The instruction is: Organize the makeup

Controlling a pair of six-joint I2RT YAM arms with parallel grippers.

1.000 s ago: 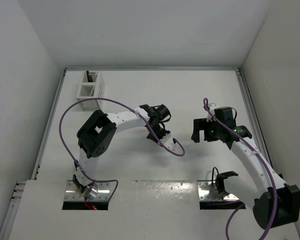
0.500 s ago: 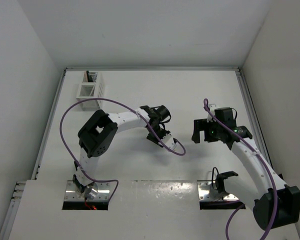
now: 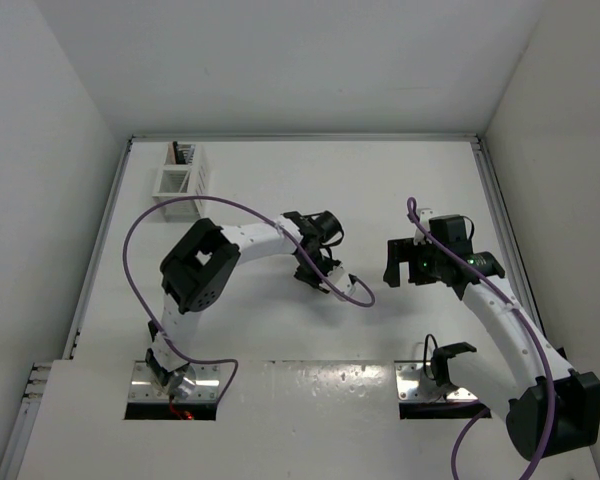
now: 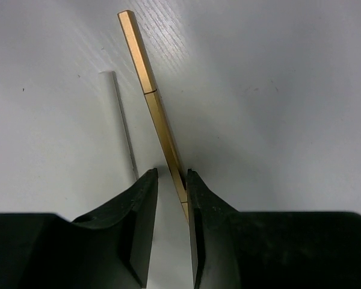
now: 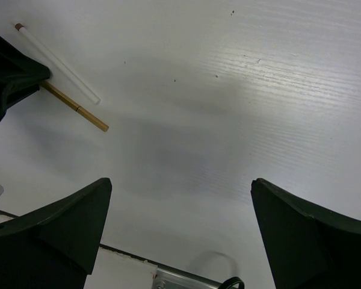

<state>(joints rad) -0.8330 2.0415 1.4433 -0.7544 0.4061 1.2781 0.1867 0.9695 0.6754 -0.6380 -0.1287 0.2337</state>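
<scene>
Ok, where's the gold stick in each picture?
Top external: not visible, hidden under the left gripper mid-table.
Left wrist: the gold stick runs from top centre down between the jaws.
Right wrist: upper left, poking out from the left gripper.
Shared landmark: the white stick beside it, in both wrist views.
</scene>
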